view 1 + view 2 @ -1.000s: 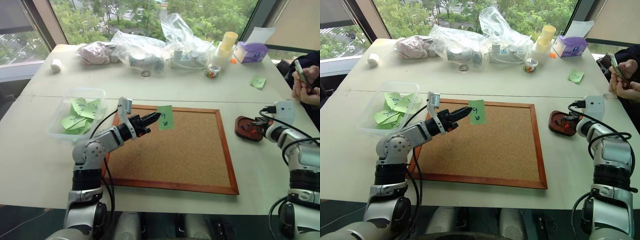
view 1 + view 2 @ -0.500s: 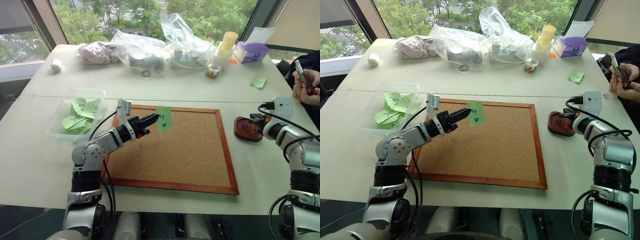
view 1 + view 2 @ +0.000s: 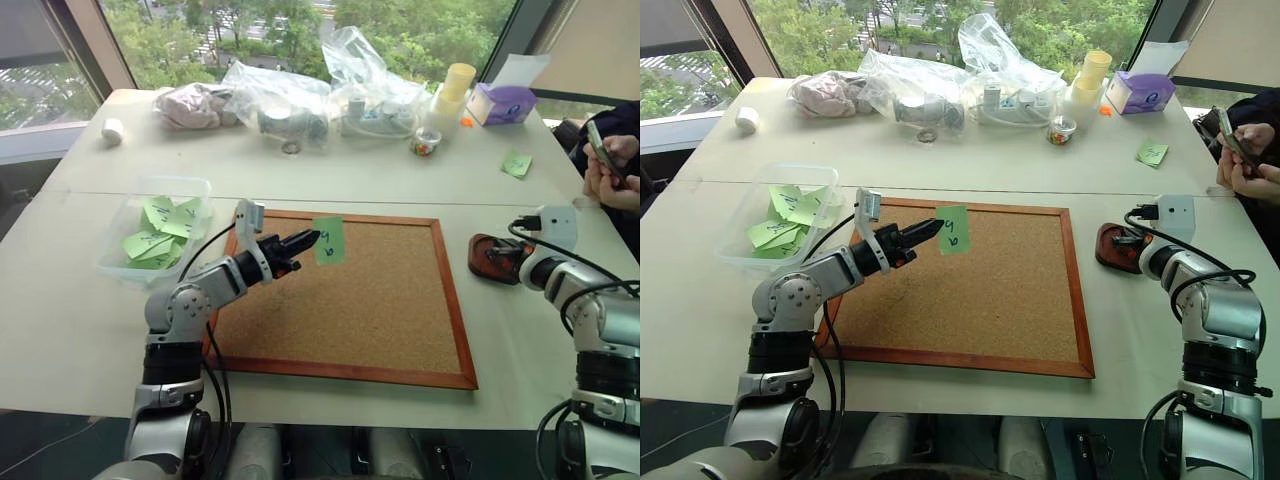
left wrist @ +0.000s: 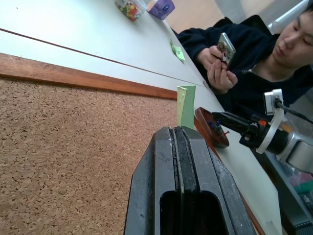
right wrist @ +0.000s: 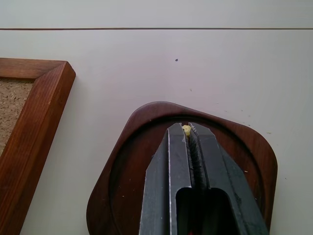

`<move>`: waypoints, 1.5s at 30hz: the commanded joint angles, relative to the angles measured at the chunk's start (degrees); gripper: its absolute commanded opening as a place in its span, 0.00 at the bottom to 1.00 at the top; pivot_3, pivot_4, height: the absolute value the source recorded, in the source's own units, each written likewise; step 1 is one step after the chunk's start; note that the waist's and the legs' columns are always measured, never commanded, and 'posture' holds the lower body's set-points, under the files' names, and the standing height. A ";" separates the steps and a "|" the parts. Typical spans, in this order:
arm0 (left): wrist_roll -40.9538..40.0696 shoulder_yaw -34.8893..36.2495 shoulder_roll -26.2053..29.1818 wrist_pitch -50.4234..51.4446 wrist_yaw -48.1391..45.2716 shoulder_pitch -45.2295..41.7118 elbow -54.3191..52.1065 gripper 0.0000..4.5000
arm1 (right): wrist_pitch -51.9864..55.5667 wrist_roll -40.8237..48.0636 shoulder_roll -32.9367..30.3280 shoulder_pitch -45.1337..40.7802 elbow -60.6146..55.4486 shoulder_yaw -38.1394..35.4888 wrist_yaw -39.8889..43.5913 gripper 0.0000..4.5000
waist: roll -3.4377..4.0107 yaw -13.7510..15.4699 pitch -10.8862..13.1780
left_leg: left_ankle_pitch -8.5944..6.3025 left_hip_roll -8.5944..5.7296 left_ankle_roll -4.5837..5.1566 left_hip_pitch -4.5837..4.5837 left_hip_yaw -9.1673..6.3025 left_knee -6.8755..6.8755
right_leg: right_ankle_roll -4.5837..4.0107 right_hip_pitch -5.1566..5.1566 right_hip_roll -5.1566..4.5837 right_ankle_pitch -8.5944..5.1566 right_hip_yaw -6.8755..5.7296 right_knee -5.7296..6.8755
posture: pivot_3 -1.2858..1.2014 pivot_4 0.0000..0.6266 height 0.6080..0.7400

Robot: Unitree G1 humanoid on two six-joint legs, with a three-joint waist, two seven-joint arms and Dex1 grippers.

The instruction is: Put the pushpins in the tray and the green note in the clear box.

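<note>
My left gripper (image 3: 310, 238) is shut on the edge of the green note (image 3: 328, 240), holding it upright above the cork board's far edge; the note (image 4: 186, 106) sticks up past the fingertips in the left wrist view. The clear box (image 3: 118, 222) stands to the left of the board. The reddish-brown tray (image 3: 490, 262) sits right of the board. Over the tray (image 5: 146, 117), my right gripper (image 5: 187, 129) is shut on a tiny yellow pushpin (image 5: 186, 129) at its tips. Several pushpins (image 4: 213, 127) lie in the tray.
The wood-framed cork board (image 3: 350, 300) fills the table's middle. The clear box holds a bunch of green notes (image 3: 160, 232). Clear plastic bags (image 3: 300, 95), a small jar (image 3: 426, 142), a purple tissue box (image 3: 503, 103) and another green note (image 3: 516, 163) lie at the back. A person (image 3: 612, 165) with a phone sits at right.
My right gripper has shifted a little to the left, further over the tray. The left gripper and the note have stayed in place.
</note>
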 commanded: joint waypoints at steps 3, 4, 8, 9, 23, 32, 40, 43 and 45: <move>-0.26 -0.32 0.11 -1.48 -0.44 -0.54 -1.17 0.00 | 0.30 0.81 -0.30 0.63 -0.75 -0.89 0.14 0.06 | 0.00 -0.02 0.00 | 0.00 0.00 0.00 0.01 0.00 0.01 | 0.00 0.00 0.00 0.00 0.00 0.03 | 0.52 0.24 1.00; -0.23 -0.39 0.12 -1.56 -0.44 -0.58 -1.08 0.00 | 0.32 0.87 -0.34 0.52 -0.69 -0.95 0.07 0.13 | 0.01 -0.02 0.00 | 0.00 0.00 0.00 0.01 0.00 0.01 | 0.00 0.00 0.00 0.00 0.00 0.04 | 0.52 0.24 1.00; -0.28 -0.68 0.03 -1.59 -0.38 -0.45 -1.21 0.00 | 0.02 1.04 -0.67 -0.58 -0.89 -1.58 -0.36 0.54 | 0.01 -0.07 0.00 | 0.00 0.00 0.00 0.01 0.01 0.01 | 0.00 -0.01 0.00 0.00 0.01 0.05 | 0.52 0.24 1.00; -0.31 -0.71 0.01 -1.58 -0.37 -0.40 -1.26 0.00 | 0.10 1.20 -0.69 -0.84 -0.96 -1.82 -0.50 0.65 | 0.01 -0.08 -0.01 | 0.00 0.00 0.00 0.01 0.01 0.02 | 0.00 -0.01 0.00 0.00 0.01 0.06 | 0.52 0.24 1.00; -0.42 -0.66 -0.12 -1.54 0.03 -0.01 -1.71 0.00 | 7.80 9.37 -3.27 -2.76 -12.04 -2.49 3.89 0.76 | 0.02 -0.04 -0.01 | 0.00 0.00 0.00 0.01 0.00 0.03 | 0.00 -0.03 0.00 0.00 0.02 0.26 | 0.52 0.24 1.00; -0.06 0.69 1.31 -2.79 1.09 -0.77 -3.72 0.00 | 11.94 19.99 -3.44 -0.54 -29.19 6.51 14.82 0.76 | 0.01 -0.03 -0.01 | 0.00 0.00 0.00 0.02 -0.02 0.07 | 0.00 -0.06 0.00 0.00 0.04 0.38 | 0.52 0.24 1.00; 12.44 2.78 3.49 -17.11 12.85 -2.24 -8.74 0.00 | 8.39 19.83 -5.89 -0.51 -30.91 13.15 20.59 0.76 | -0.01 0.37 0.00 | 0.00 -0.02 0.01 0.01 -0.03 0.13 | -0.01 -0.05 -0.04 0.00 0.04 0.39 | 0.52 0.24 1.00; 17.07 4.18 4.96 -21.00 17.54 -1.24 -11.46 0.00 | 7.16 19.31 -6.39 -0.91 -30.11 14.66 21.68 0.76 | -0.02 0.42 0.01 | 0.00 -0.01 0.01 0.01 -0.03 0.13 | -0.01 -0.07 -0.04 0.00 0.04 0.39 | 0.52 0.24 1.00; 18.08 7.61 5.27 -20.33 22.65 -0.35 -13.64 0.00 | 5.52 18.34 -7.01 -0.96 -29.47 16.07 22.92 0.76 | -0.02 0.45 0.01 | 0.00 0.00 0.01 0.00 -0.03 0.13 | -0.01 -0.09 -0.04 0.00 0.04 0.40 | 0.52 0.24 1.00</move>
